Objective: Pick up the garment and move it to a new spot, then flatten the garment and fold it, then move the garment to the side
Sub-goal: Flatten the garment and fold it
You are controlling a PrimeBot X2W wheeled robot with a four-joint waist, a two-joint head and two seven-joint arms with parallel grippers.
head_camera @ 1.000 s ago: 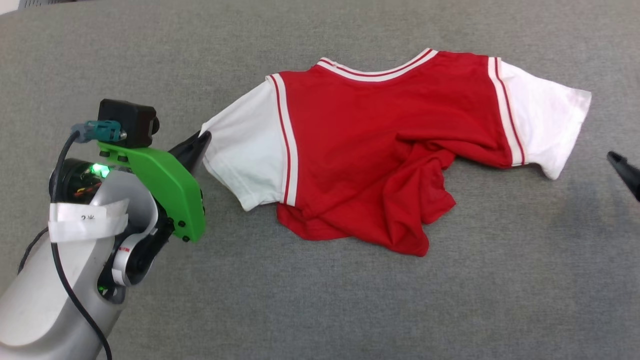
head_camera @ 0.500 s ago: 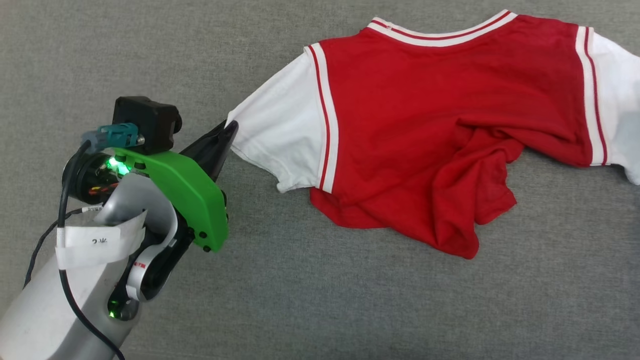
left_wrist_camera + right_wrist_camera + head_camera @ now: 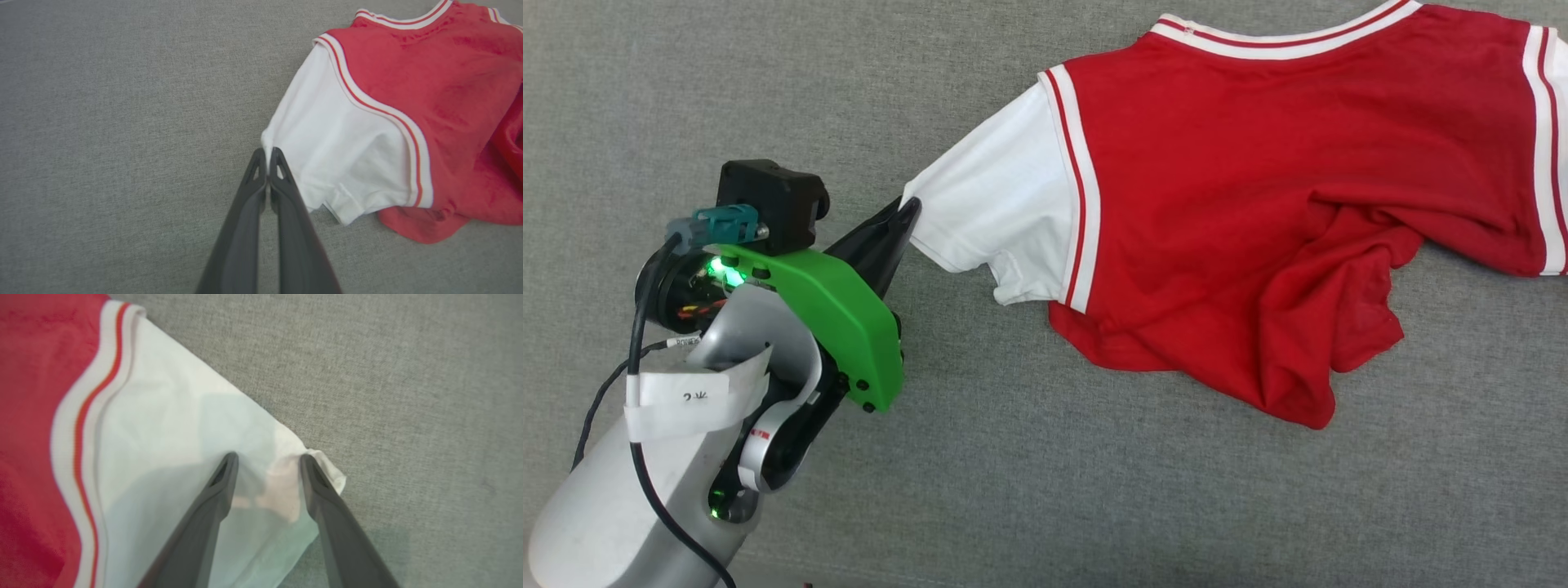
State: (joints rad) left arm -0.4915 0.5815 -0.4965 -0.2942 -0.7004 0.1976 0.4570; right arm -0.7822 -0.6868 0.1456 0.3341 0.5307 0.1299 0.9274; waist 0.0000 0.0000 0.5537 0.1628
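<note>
The garment (image 3: pixel 1258 204), a red shirt with white sleeves and red-and-white trim, lies crumpled on the grey cloth surface, its lower part bunched up. My left gripper (image 3: pixel 907 211) is shut on the outer corner of one white sleeve (image 3: pixel 996 212). The left wrist view shows the two fingers pressed together at that sleeve corner (image 3: pixel 267 157). In the right wrist view, my right gripper (image 3: pixel 268 459) stands open over the corner of the other white sleeve (image 3: pixel 171 428), with its fingertips (image 3: pixel 229 461) down on the cloth. The chest lettering is hidden.
Grey woven fabric surface (image 3: pixel 1094 490) stretches all around the shirt, with free room in front of it and to its left (image 3: pixel 102 122). My left arm's green bracket and wrist camera (image 3: pixel 833 318) stand at the lower left.
The head camera has shifted, so the shirt now sits further right and higher in its view. The left gripper has kept its hold on the sleeve corner. The right fingertip has left the head view.
</note>
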